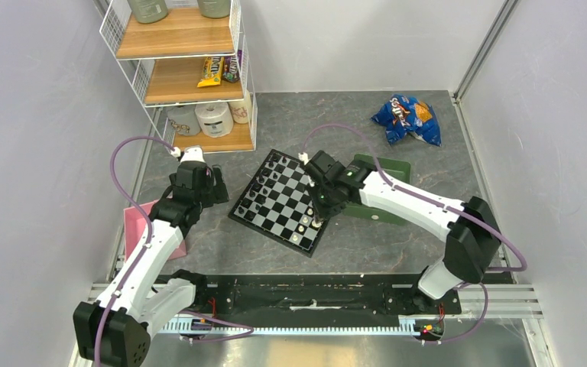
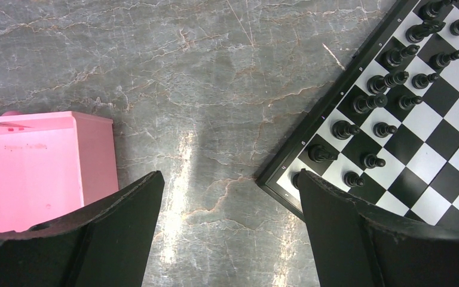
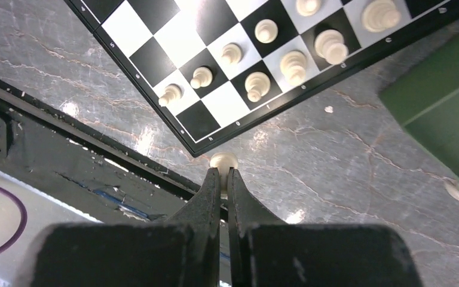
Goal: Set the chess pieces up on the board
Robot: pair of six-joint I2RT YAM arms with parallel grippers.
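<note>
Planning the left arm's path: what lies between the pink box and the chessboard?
Nothing. In the left wrist view, only bare grey marble tabletop runs from the pink box to the board.

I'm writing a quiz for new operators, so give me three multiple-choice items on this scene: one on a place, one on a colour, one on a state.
1. The pink box sits: A on the table left of the board; B on top of the board; C in a gripper.
2. The pieces along the board edge facing that box are: A cream; B black pieces; C red.
3. The right gripper is: A wide open; B out of view; C shut on a cream piece.
Answers: 1 A, the top view shows it there; 2 B, the left wrist view shows two dark rows; 3 C, its fingers pinch the piece just off the board's corner.
</note>
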